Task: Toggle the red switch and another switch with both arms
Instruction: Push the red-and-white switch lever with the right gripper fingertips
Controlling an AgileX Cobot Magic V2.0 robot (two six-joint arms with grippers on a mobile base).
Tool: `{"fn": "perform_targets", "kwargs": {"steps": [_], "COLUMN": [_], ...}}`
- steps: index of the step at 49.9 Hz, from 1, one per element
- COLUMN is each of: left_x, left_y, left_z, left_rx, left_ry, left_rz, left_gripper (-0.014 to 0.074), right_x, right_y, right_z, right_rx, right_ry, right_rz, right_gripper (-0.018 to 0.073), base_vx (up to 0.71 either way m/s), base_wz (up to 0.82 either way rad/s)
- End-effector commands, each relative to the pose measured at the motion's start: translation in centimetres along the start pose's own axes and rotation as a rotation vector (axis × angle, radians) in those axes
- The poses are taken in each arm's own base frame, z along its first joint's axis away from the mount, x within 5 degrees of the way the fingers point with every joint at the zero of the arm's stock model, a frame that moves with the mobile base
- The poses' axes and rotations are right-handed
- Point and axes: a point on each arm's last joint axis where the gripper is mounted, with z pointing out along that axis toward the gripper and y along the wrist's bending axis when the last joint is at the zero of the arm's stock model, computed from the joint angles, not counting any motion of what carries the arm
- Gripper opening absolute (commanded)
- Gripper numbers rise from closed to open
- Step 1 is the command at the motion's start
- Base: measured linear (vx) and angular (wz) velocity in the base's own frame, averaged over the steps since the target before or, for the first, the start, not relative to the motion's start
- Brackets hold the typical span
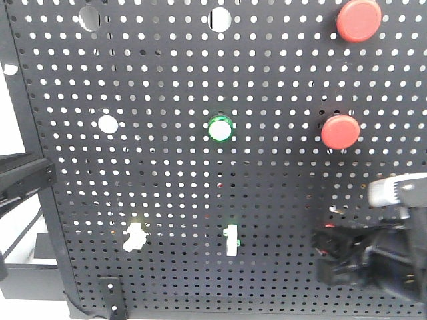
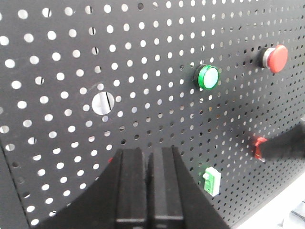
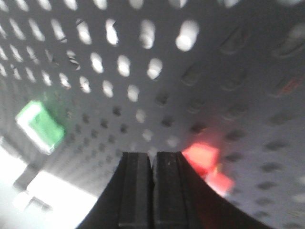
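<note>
The red switch (image 3: 202,160) glows blurred on the black pegboard, just right of my right gripper (image 3: 152,155), whose fingers are shut with nothing between them. From the front, only a red speck of the red switch (image 1: 331,211) shows above the right gripper (image 1: 328,233). The left wrist view shows the red switch (image 2: 260,147) with the right arm's dark tip beside it. The other switch (image 1: 133,237), a cream toggle with a yellow glow, sits at lower left. My left gripper (image 2: 148,152) is shut and empty, and its fingers hide that toggle.
A white toggle with a green glow (image 1: 231,240) sits between the two switches. A round green button (image 1: 220,128) is above it. Two large round red buttons (image 1: 358,20) (image 1: 340,131) are at upper right. Large holes (image 1: 108,124) pierce the board.
</note>
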Motion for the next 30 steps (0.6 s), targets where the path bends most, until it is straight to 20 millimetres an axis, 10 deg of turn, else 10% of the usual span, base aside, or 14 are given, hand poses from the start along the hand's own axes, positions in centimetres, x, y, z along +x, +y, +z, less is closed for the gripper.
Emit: {"fn": "perform_targets", "kwargs": {"steps": [1,16,30], "left_x": [-1.3,-1.3,-1.3], "left_y": [0.1,0.1,0.1], "left_z": [-0.5,-0.5,-0.5], "left_rx": [-0.022,-0.021,-0.022], "left_ry": [-0.059,-0.059,-0.058], "left_rz": [-0.014,-0.014,-0.011], "left_gripper": [-0.0006,-0.0006,-0.0006], "right_x": [-1.2,-1.5,-3.7], "right_y": [0.0,0.5,2.6], "right_z": [-0.1,-0.9,-6.9], "right_rx": [0.003,-0.024,-0.044], "right_ry": [-0.037,-0.052,-0.249], "right_rz": [-0.013,-0.036,-0.108], "right_gripper": [-0.0006,-0.0006,-0.0006], "base_vx": [0.00,0.00,0.00], "base_wz": [0.00,0.00,0.00]}}
